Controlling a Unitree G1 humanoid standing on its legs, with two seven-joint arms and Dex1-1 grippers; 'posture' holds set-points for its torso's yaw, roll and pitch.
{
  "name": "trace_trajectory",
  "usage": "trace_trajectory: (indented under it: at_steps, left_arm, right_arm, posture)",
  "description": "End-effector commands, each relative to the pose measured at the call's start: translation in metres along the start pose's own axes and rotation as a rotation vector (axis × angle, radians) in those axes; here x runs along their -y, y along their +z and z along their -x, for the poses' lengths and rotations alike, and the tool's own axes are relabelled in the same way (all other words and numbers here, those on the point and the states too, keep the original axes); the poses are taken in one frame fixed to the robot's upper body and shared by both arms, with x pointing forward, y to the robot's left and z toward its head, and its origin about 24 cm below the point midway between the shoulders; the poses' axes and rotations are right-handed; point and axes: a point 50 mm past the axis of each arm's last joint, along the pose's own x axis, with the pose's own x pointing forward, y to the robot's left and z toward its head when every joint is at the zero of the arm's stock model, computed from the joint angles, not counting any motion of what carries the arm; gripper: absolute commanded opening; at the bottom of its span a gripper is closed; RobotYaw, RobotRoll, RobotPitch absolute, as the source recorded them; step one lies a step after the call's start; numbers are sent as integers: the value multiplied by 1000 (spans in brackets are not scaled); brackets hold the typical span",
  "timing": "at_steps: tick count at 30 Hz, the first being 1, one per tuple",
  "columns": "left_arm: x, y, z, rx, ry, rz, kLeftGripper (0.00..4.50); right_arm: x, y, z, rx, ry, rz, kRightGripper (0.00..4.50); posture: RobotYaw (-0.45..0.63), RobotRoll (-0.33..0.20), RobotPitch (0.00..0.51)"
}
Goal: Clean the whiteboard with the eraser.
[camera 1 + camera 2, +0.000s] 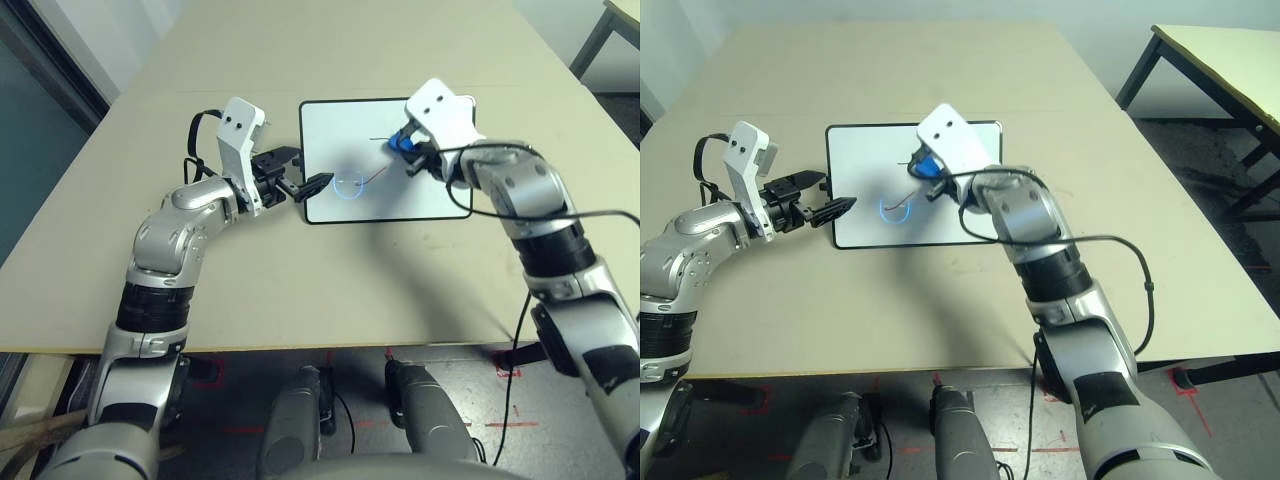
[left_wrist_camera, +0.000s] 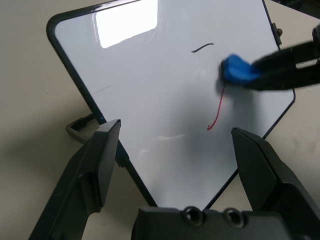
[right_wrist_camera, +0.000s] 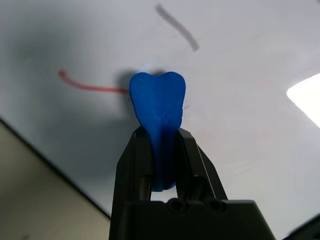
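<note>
Both eye views look forward and down from the head, sharing the surface [image 1: 240, 300] and whiteboard [image 1: 345, 125]. The wrist views look along each arm's jaws – nearer the board, the right closest – and share its red stroke.

The worktop [image 1: 270, 305] in front of me is broad, pale and beige, with a straight near edge facing my body. Directly on it I see the whiteboard [image 1: 335, 125] lying face up, its thin black frame rounded at the corners and its long sides running roughly along my near edge. Its white face carries a short dark stroke [image 2: 202, 47] and a thin, curved red line [image 2: 218, 111], and I see a bright patch of glare [image 2: 126, 22] on it. A soft shadow spreads from the board onto the bare surface nearer me.
</note>
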Motion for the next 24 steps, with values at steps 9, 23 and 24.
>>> trace_trajectory:
  at_steps: [9,23,24]
  left_arm:
    - [3,0,1,-2,-17,2,4500]
    - [6,-2,1,-4,-21,12,4500]
    - [6,-2,1,-4,-21,13,4500]
  right_arm:
    - [37,22,-5,73,-136,-31,568]
    - [-14,-16,0,-71,64,2,568]
    - [-11,-13,-1,-63,52,2,568]
  posture:
    - [-136,0,173]
    - [-131,0,179]
    - [-131,0,179]
